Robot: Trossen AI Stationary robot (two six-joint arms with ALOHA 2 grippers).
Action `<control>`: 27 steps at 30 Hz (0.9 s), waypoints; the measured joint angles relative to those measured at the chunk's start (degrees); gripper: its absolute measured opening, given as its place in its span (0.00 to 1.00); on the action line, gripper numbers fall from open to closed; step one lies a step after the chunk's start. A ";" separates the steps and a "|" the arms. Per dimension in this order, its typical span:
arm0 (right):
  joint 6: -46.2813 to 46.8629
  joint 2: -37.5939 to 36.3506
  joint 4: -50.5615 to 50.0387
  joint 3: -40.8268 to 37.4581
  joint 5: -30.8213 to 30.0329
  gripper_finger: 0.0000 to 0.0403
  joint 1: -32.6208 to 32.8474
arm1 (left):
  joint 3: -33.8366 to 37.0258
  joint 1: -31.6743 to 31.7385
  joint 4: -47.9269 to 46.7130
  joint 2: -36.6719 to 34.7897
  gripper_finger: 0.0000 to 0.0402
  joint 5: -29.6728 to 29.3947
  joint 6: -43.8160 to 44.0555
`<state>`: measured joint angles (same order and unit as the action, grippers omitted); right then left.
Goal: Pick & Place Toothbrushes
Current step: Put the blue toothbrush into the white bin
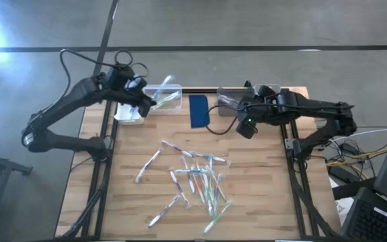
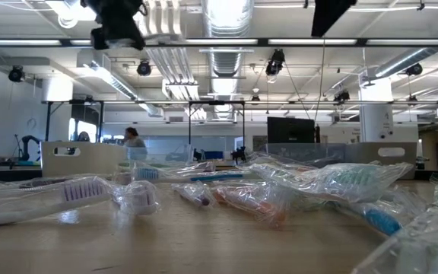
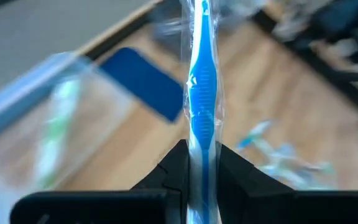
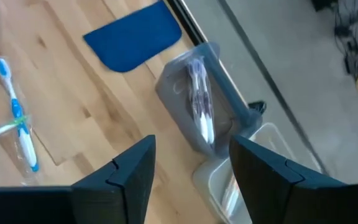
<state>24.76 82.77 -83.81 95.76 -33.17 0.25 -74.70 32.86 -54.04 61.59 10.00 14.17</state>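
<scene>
The left arm reaches in bent at the elbow, its left gripper (image 3: 201, 177) clamped on a blue brush (image 3: 202, 93) sealed in clear film, which stands straight out from between the fingers (image 3: 169, 171). This gripper hangs over a clear bin (image 1: 163, 97) at the table's far edge; a green-handled brush (image 1: 168, 99) lies in that bin just ahead of the fingers, and a white bin (image 1: 127, 114) sits beside it on the outer side. The right arm stretches in low and nearly straight, its right gripper (image 4: 188, 165) half open and holding nothing. Directly beyond its fingertips stands a grey bin (image 4: 194, 93) with a wrapped brush (image 4: 199, 106) lying inside, and a second clear bin (image 4: 229, 180) touches that one nearer the gripper. A dark blue pad (image 1: 198, 111), flat with rounded corners, lies between the two grippers. The loose brushes (image 1: 193, 178), thin sticks in crinkled glossy film, are scattered well short of both grippers on the bare wooden table (image 1: 261, 202), whose planks are smooth and pale. Open wood remains around the pile on both sides.
</scene>
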 joint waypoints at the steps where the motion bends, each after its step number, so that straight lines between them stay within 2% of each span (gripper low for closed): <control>1: 0.80 -0.77 0.89 -1.56 0.00 0.48 -0.17 | 0.00 0.92 -1.60 -0.34 0.12 -1.62 -0.98; 6: 3.61 -4.06 6.79 -7.79 0.29 0.45 -0.34 | 1.09 4.97 -6.81 -1.69 0.12 -9.19 -1.92; 11: 5.09 -5.44 10.52 -10.88 2.05 0.43 -0.31 | 6.29 9.26 -7.05 -3.89 0.12 -10.82 -1.82; 18: 4.88 -5.58 11.66 -12.10 2.33 0.42 -0.29 | 16.07 14.90 -5.43 -5.74 0.12 -18.48 1.44; 27: 3.69 -5.51 12.61 -12.04 2.14 0.47 -0.29 | 23.82 17.69 -2.40 -4.36 0.12 -21.99 1.83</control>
<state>28.44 77.25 -71.20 83.72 -31.03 -0.03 -50.87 50.54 -56.45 57.23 -11.98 16.01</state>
